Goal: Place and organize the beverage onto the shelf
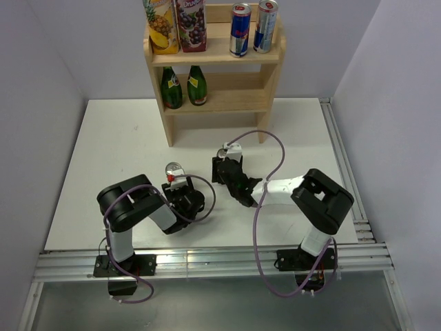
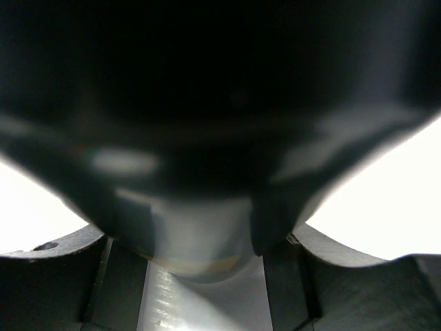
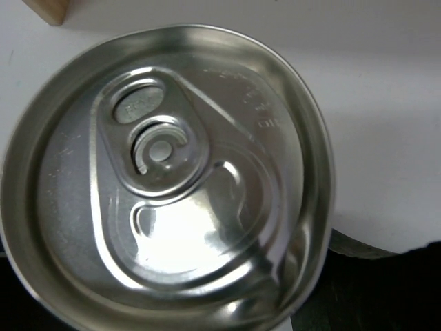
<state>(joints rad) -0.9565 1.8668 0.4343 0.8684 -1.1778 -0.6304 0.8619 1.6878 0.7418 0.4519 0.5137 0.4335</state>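
The beverage can, judged light, stiff, slippery and easily dented, is clenched around its side wall by the left gripper; the right gripper's state cannot be told.

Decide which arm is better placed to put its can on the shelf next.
Probably right. The right gripper is at a can near the foot of the shelf; the left gripper, shut on the other can, sits farther from the shelf.
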